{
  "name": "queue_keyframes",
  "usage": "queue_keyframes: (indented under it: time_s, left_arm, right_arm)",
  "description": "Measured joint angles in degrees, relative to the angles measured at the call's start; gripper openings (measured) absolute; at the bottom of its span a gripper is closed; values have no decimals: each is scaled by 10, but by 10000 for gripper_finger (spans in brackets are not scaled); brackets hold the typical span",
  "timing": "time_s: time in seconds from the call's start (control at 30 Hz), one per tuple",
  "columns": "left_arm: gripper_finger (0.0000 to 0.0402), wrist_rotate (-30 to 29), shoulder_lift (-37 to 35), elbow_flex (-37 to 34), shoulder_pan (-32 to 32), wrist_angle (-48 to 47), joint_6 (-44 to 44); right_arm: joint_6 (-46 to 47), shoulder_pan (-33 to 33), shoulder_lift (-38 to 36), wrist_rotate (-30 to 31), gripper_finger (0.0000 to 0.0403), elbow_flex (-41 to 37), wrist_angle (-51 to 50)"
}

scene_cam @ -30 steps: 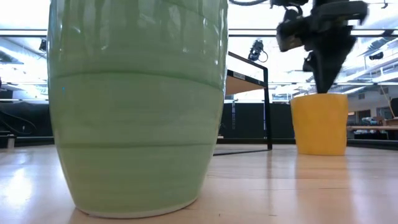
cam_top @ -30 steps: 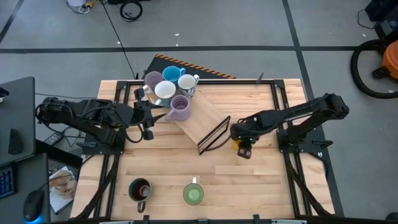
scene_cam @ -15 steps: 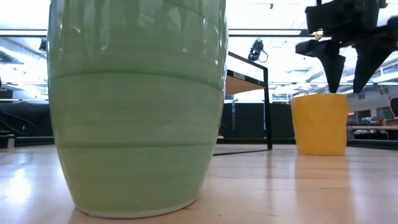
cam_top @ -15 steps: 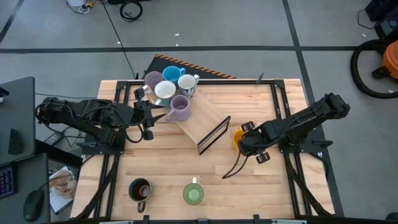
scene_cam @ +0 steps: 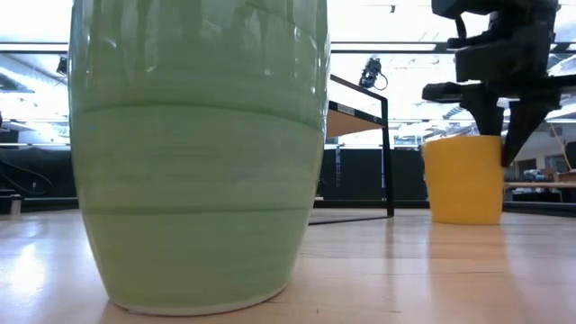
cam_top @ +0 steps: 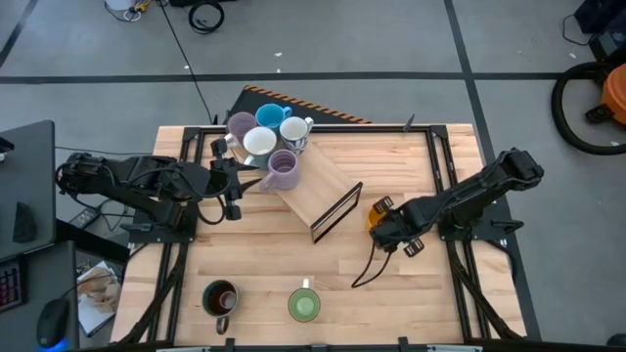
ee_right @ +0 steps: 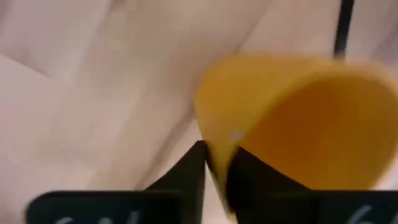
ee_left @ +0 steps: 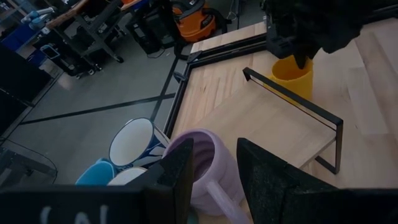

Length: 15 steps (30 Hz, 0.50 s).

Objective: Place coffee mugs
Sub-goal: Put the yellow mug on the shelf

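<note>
Since a second ago my right gripper (cam_top: 387, 223) has come down on the orange mug; its fingers now pinch the mug's near wall, one inside and one outside, closed on the rim.

Nearest me in the high view, at about 6 o'clock on the table (cam_top: 264, 264), stand the green mug (cam_top: 303, 305) and, to its 9 o'clock, the dark brown mug (cam_top: 220, 296), both upright. In the low view the green mug fills the left half, glazed with faint horizontal bands.

Farther in, at roughly 3 o'clock from the table's centre, the orange mug (cam_top: 378, 211) sits upright on the wood, plain and slightly tapered, just beside the black wire end of the tilted wooden rack (cam_top: 315, 192). That wire frame stands between this mug and the cluster behind it.

Farthest, at about 11 o'clock, the remaining mugs crowd the rack's top end: a lilac mug (cam_top: 284, 170) in front, a white mug (cam_top: 259, 143), a blue mug (cam_top: 271, 116), a second lilac mug (cam_top: 241, 126) and a white mug with dark markings (cam_top: 298, 131).

My right arm reaches in low from 3 o'clock. My left gripper (cam_top: 233, 186) waits at 9 o'clock beside the cluster, fingers partly apart, holding nothing.
</note>
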Motion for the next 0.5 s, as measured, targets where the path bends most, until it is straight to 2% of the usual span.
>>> queue_keyframes:
  time_s: [0.13,0.3,0.5]
  left_arm:
    - [128,0,0,0,0,-1,0]
    - [128,0,0,0,0,0,0]
    - [128,0,0,0,0,0,-6]
  right_arm:
    - [24,-8,0,-49,26,11,1]
    - [70,-15,0,-70,26,74,-53]
    - [161,-38,0,-71,26,205,-152]
